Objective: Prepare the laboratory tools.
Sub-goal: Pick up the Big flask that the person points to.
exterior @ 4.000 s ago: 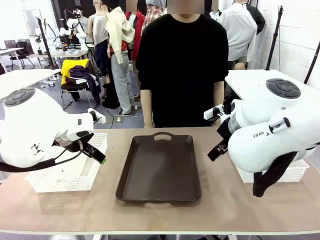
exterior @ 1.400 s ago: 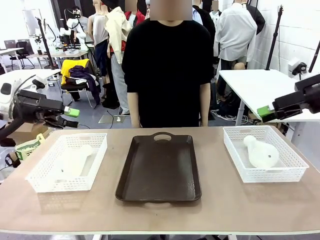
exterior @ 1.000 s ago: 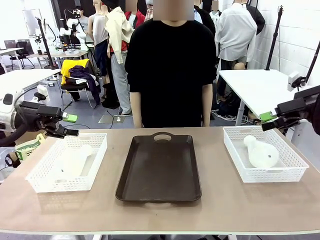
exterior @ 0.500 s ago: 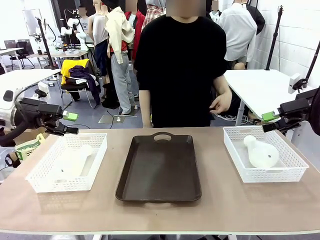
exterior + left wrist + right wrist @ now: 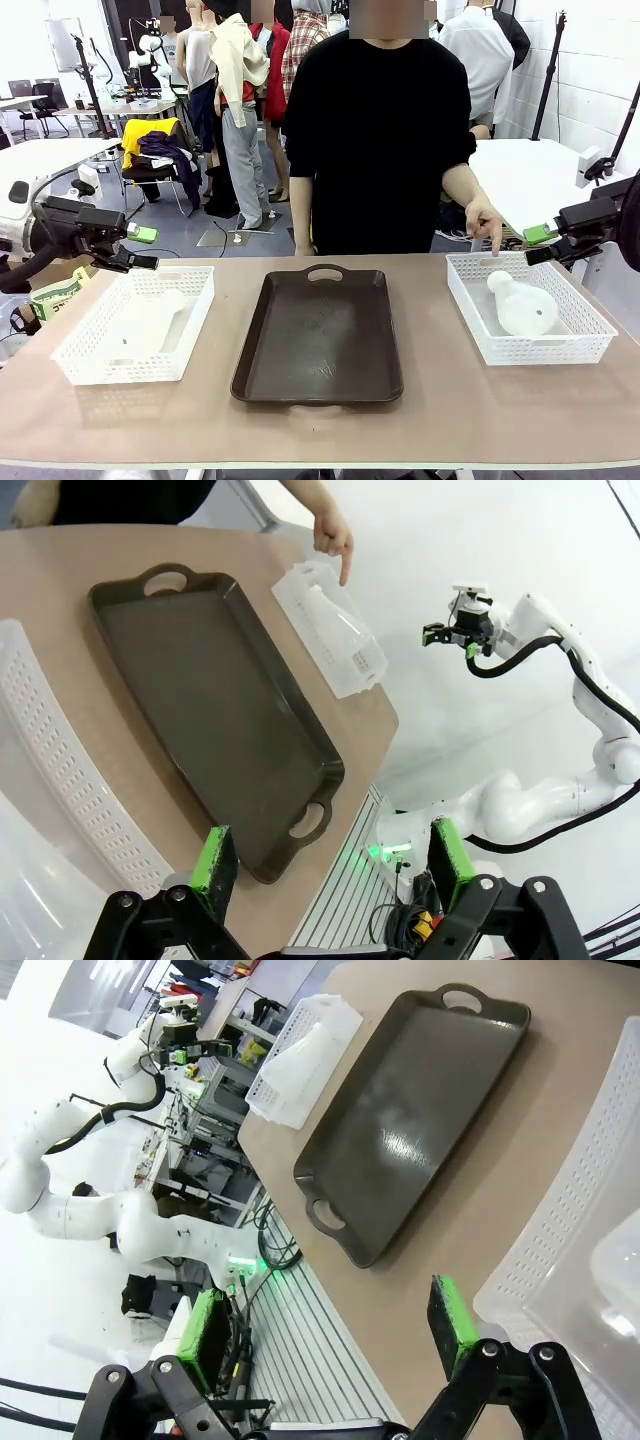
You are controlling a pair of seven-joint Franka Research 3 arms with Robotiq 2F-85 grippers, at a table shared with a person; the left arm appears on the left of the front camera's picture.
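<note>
My end effector (image 5: pixel 332 870) hangs with its green pads (image 5: pixel 214 865) spread wide and nothing between them, the left white basket (image 5: pixel 60 750) close beside it. Past that basket the dark tray (image 5: pixel 200 690) lies bare on the table (image 5: pixel 70 570). To the tray's right, the other basket (image 5: pixel 350 665) holds a frosted flask (image 5: pixel 322 615), and a person's hand (image 5: pixel 330 535) points a finger at its far end. Farther right, off the table, the right arm's end effector (image 5: pixel 462 635) hangs in the air.
</note>
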